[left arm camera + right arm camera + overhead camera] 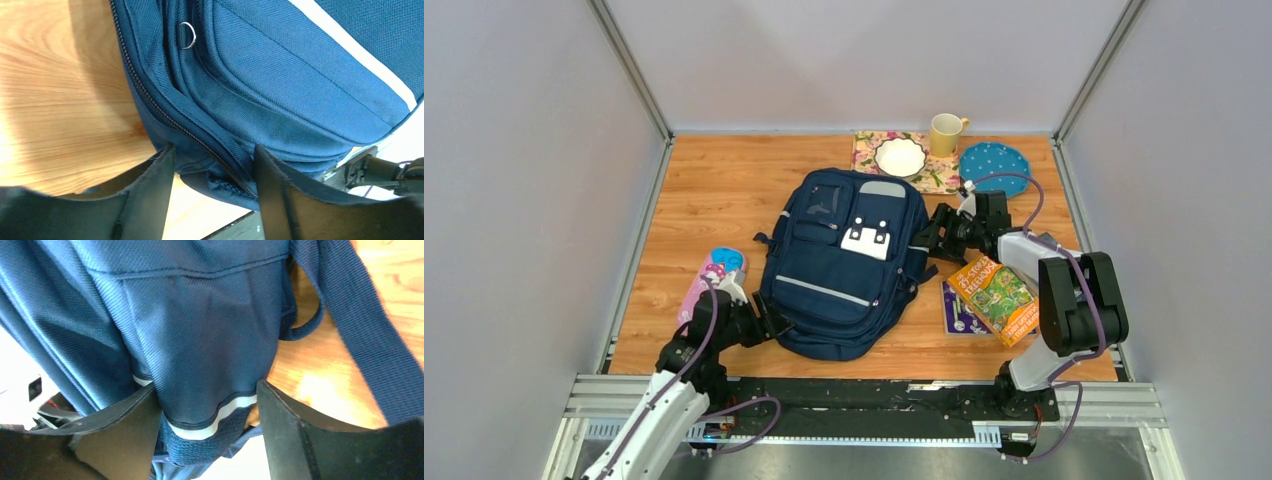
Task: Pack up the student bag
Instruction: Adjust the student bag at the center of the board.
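Backpack [839,270] front-up, long axis near-far, top toward the far side.

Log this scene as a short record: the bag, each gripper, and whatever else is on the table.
bag: student bag lying flat mid-table, front up, looks closed
left gripper: astride the bag's near corner, at the zip; firm grip unclear
right gripper: astride fabric on the bag's side nearest that arm; firm grip unclear
beside left arm: pink pencil case
beside right arm: orange book on a purple book
far edge: white bowl on floral mat, yellow mug, blue dotted plate
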{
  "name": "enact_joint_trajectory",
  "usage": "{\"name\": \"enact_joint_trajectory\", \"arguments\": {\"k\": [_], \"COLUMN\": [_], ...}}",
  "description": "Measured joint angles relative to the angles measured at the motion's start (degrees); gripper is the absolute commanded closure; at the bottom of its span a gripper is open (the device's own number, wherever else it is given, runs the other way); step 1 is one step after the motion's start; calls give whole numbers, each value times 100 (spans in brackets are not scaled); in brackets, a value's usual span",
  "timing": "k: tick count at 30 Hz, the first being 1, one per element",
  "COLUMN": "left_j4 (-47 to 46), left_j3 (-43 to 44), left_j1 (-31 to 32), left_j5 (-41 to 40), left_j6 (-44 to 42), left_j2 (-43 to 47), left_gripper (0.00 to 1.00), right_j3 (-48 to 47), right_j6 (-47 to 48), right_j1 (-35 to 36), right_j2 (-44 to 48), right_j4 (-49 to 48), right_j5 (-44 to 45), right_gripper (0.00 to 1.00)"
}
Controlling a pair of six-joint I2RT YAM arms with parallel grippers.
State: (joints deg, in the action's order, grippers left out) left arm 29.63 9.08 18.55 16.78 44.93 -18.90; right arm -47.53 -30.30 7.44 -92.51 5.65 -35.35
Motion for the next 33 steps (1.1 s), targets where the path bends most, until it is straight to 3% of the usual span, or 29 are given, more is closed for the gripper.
{"name": "enact_joint_trajectory", "arguments": {"k": [3,4,6,7,8,12,18,19,20,21,24,28,33], "left_j4": [-361,-479,-680,-761,-839,-975,-863,-831,-776,-752,-728,-828,-754], "left_j3": [-92,-105,-116,-116,-116,-17,699,874,1056,1211,1698,2103,1969], "left_j1": [227,332,496,544,566,590,581,546,479,374,-28,-166,-166], "left_j5": [-39,-72,-162,-216,-251,-407,-1040,-1191,-1311,-1410,-1615,-1834,-1823], "left_j6": [118,142,188,186,188,101,-487,-621,-741,-870,-1204,-1373,-1377], "left_j2": [-317,-442,-654,-739,-822,-1163,-2277,-2487,-2721,-2927,-3501,-3633,-2743], "left_gripper": [63,75,86,98,100,100,100,99,87,55,27,25,23], "right_j3": [70,109,173,201,256,697,1696,1812,1945,2028,2256,2498,2562], "right_j6": [-227,-348,-483,-544,-588,-695,-861,-911,-994,-1062,-1397,-1954,-2441], "right_j1": [0,-2,4,15,24,28,94,151,249,343,800,1252,1351], "right_j2": [-2,-2,-2,-2,4,275,1690,1928,2225,2437,3062,3609,3965], "right_j4": [-409,-573,-802,-892,-1012,-1362,-1279,-1231,-1147,-1099,-909,-752,-461], "right_j5": [-52,-114,-188,-205,-210,-70,424,520,636,728,1187,1768,2385], "right_gripper": [62,78,97,100,100,100,100,100,100,100,100,100,100]}}
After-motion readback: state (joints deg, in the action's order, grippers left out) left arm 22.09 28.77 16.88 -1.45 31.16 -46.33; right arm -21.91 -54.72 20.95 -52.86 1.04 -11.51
